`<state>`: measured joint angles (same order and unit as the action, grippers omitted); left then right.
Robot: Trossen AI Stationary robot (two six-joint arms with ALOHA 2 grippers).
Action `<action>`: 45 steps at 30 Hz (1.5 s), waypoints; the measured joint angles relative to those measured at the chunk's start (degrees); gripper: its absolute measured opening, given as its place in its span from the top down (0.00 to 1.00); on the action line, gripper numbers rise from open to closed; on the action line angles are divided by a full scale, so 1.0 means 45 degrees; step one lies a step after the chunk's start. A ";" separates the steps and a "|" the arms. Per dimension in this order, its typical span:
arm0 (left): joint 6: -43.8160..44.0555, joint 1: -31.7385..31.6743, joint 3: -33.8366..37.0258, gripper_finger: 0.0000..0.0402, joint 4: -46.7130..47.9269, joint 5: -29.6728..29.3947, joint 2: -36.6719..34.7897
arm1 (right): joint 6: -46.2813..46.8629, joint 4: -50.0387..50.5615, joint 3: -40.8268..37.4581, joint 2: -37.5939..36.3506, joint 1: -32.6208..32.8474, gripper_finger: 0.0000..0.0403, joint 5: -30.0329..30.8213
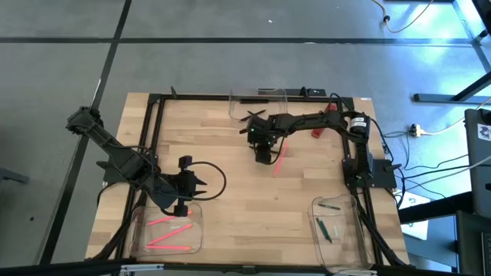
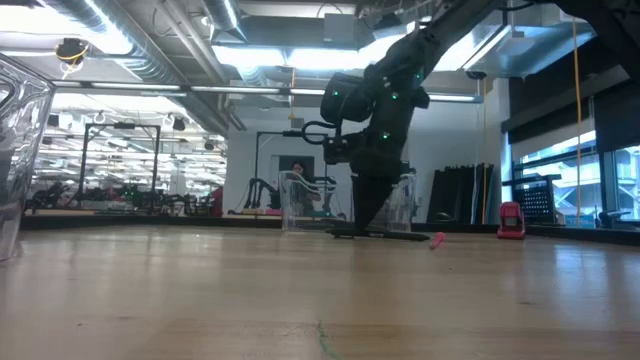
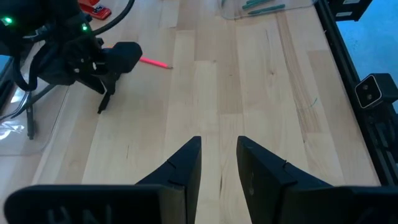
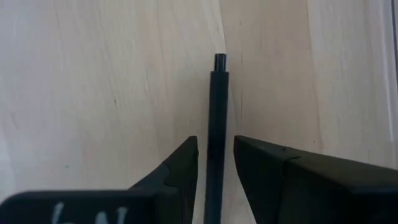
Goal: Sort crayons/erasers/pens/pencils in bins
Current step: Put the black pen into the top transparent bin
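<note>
Near the middle of the table (image 1: 230, 153), the right gripper (image 1: 263, 156) stands with its fingers around a black pen (image 4: 217, 130), not clearly squeezing, a pink stick (image 1: 280, 162) lies beside it, pink sticks (image 1: 170, 234) and green sticks (image 1: 326, 226) already fill two tubs, and the left gripper (image 1: 201, 184) waits open.

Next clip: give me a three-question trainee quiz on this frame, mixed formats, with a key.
1. True or false: the right gripper has a black stick between its fingers.
2. Which bin holds pink sticks? A) the bin by the left arm B) the far-edge bin C) the bin by the right arm's base
3. Fill in: a loose pink stick lies on the table beside the ____ gripper.

Key: 1 true; 2 A; 3 right.
</note>
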<state>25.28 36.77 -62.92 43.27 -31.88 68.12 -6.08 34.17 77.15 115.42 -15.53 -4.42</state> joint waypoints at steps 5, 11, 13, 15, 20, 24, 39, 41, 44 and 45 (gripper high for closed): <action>0.0000 0.0000 0.0000 0.76 0.0005 0.0000 0.0001 | 0.0252 0.0174 0.0014 0.0100 0.0000 0.73 0.0226; 0.0000 -0.0001 0.0000 0.76 0.0010 0.0000 0.0003 | 0.0236 0.0005 0.0040 0.0343 0.0010 0.73 0.0494; 0.0000 0.0000 0.0000 0.76 0.0019 0.0005 0.0004 | 0.0218 0.0011 0.0087 0.0475 0.0005 0.73 0.0480; 0.0000 0.0000 0.0000 0.76 0.0040 0.0000 0.0001 | 0.0208 0.0035 0.0106 0.0620 0.0010 0.75 0.0508; 0.0000 -0.0003 0.0000 0.76 0.0053 0.0000 0.0003 | -0.0043 0.0060 0.0096 0.0699 0.0005 0.88 0.0538; 0.0000 0.0000 0.0000 0.76 0.0053 0.0000 0.0004 | -0.0095 0.0070 0.0093 0.0704 0.0005 0.93 0.0533; 0.0000 -0.0002 0.0000 0.76 0.0087 0.0000 0.0002 | 0.0664 0.0154 0.0080 0.0325 0.0000 0.91 0.0432; 0.0000 0.0000 0.0000 0.76 0.0087 0.0000 0.0004 | 0.0671 0.0777 0.0325 0.0330 0.0004 0.90 0.0373; 0.0000 0.0000 0.0000 0.76 0.0102 0.0000 0.0000 | 0.0665 0.1229 0.0763 0.0328 0.0007 0.90 0.0378; 0.0000 0.0000 0.0000 0.76 0.0098 0.0000 0.0000 | 0.0667 0.1486 0.0954 0.0325 0.0000 0.90 0.0378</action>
<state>25.28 36.77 -62.92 43.71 -31.88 68.12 -3.08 40.85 81.44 116.88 -15.53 -2.72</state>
